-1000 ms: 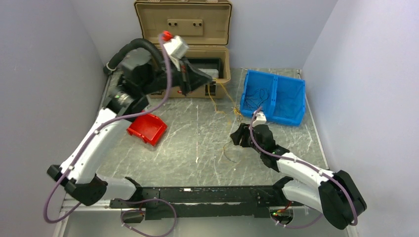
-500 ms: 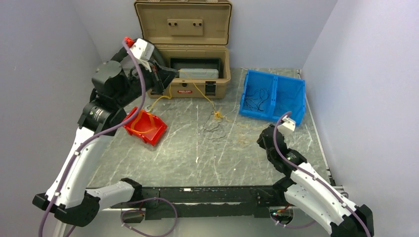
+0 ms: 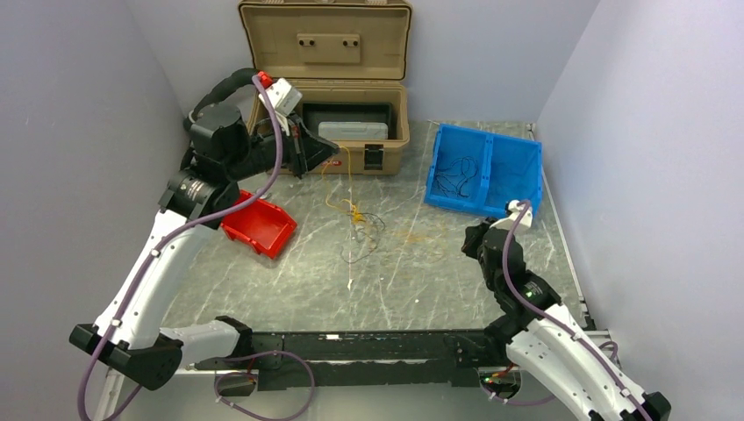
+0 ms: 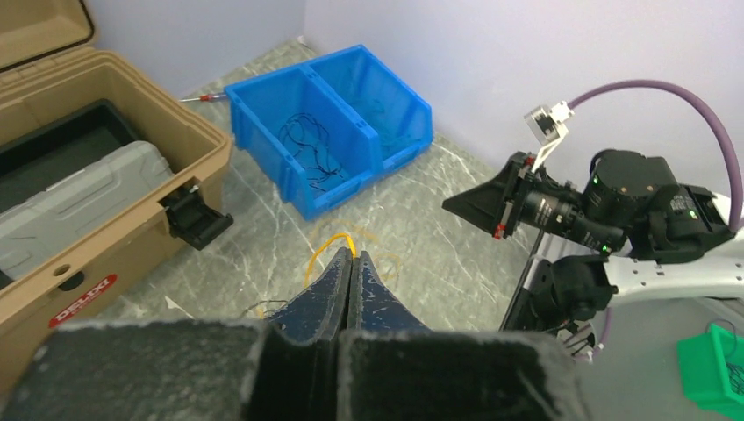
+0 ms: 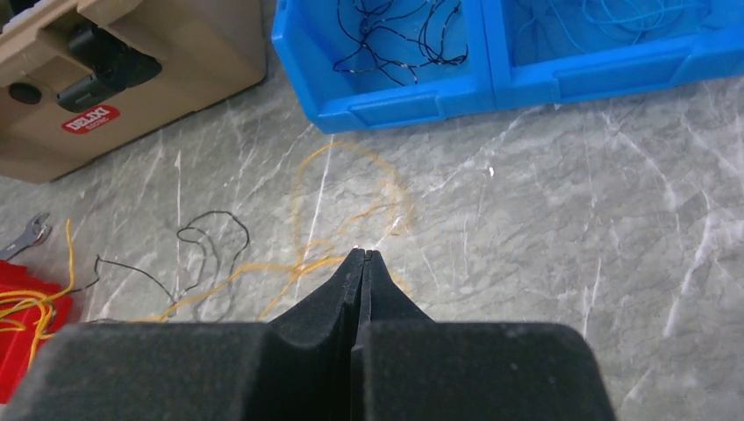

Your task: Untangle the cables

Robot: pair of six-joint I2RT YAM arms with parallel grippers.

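My left gripper (image 3: 326, 156) hangs raised in front of the tan case, shut on a yellow cable (image 3: 349, 189). In the left wrist view that yellow cable (image 4: 326, 253) loops out from the closed tips of my left gripper (image 4: 352, 256). It drops to a small knot on the table, tangled with a thin black cable (image 3: 373, 230). A faint orange cable (image 3: 419, 233) lies in loops to the right. My right gripper (image 3: 471, 241) hovers right of it, shut with nothing in it. Below my right gripper (image 5: 358, 253) lie the orange cable (image 5: 351, 175) and black cable (image 5: 211, 237).
The open tan case (image 3: 351, 132) stands at the back. A blue two-compartment bin (image 3: 482, 171) at the right holds black and blue cables. A red bin (image 3: 259, 228) at the left is empty. A small wrench (image 5: 26, 235) lies near the red bin.
The right gripper pulled back to the right away from the cables and closed. The left gripper swung left, then back, dragging the yellow cable and the tangle leftward across the table.
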